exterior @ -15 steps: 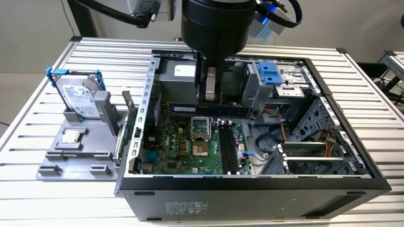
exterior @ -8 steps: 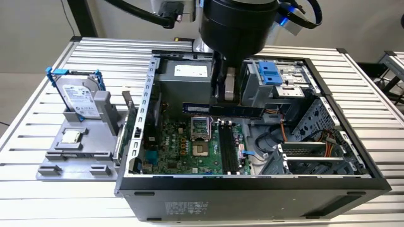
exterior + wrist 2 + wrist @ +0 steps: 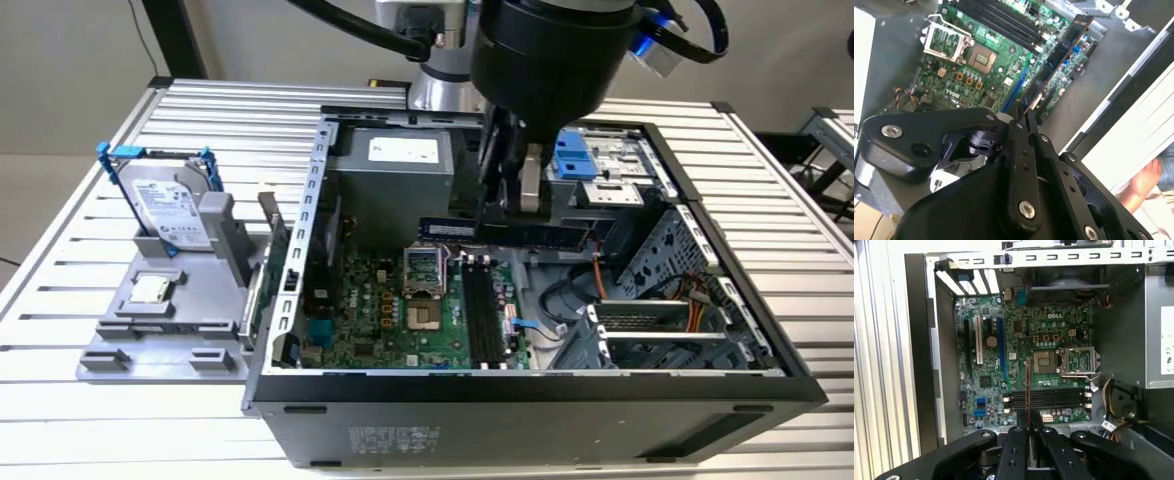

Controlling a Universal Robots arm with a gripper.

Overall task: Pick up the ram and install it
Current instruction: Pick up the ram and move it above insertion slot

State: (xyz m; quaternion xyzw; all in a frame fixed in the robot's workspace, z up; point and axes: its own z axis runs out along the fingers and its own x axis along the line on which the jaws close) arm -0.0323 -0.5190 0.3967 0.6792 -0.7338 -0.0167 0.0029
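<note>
Memory-installation cell, exterior and wrist views. The arm's black 2-finger gripper is closed on the ram, a long, narrow, dark blue-green circuit-board stick with a row of black chips. It pinches the stick across its 2 flat faces, apparently near mid-length, though the fingers hide the exact grasp point. Such a hold would keep the stick balanced and level. The ram hangs above the black-and-grey metal computer case, which lies on its side with the panel off, so the green motherboard is open to approach from above. The stick is clear of the board and not yet seated. It runs crosswise to the long black plastic memory slots. In the first wrist view the ram appears edge-on as a thin line crossing those slots, near the square silver processor socket. In the second wrist view it extends away from the gripper over the board. Outside the case, a silver hard drive in a blue frame stands propped in a grey plastic fixture on the slatted aluminium table, probably so that parts are held at a known pose for grasping.
</note>
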